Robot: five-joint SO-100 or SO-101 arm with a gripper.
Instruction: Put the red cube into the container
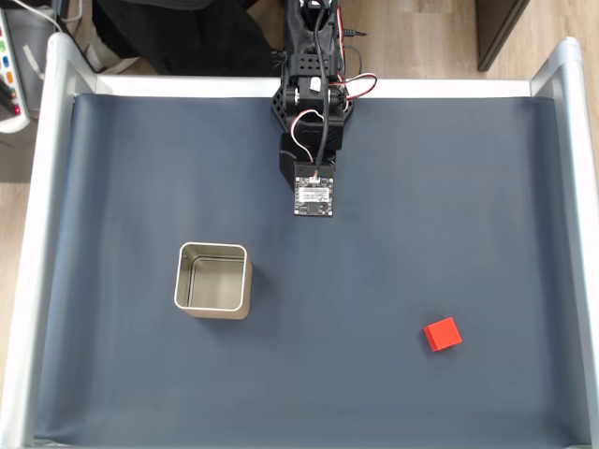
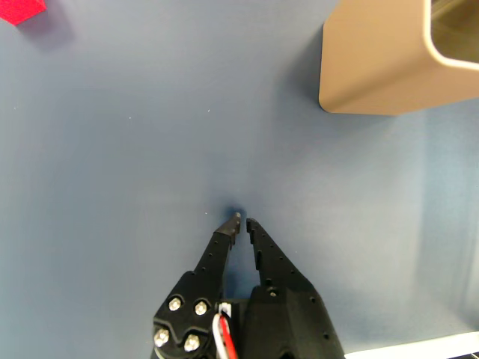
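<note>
Dark blue-grey matting [image 1: 430, 187] covers the whole work surface, smooth and matte, framed by pale metal rails [image 1: 49, 168] on three sides in the fixed view; beyond them lies light wood flooring [image 1: 421, 37], with a dark shape behind the arm's base and the corner of dark furniture near the top right.

The arm [image 1: 314, 103] sits folded near the back edge of the mat, and the gripper [image 2: 242, 221] hangs over bare matting, its two fingers drawn together until the tips nearly touch, holding nothing.

The red cube [image 1: 442, 334] rests flat on the mat, well apart from the gripper; in the wrist view only a sliver of it shows ahead and far to the left [image 2: 21, 10]. The container [image 1: 213, 279] stands upright and empty, ahead and to the right of the gripper in the wrist view [image 2: 389, 60], and also apart from it.

Judging from this layout, the likeliest trouble is a descent with the fingers not yet spread: they would strike the cube's top and knock it aside. The cube is small and sits slightly turned, so an unaligned pinch could catch corners and let it twist out. During transport, a low carry might clip the tin's thin rim and push the light container across the smooth mat
</note>
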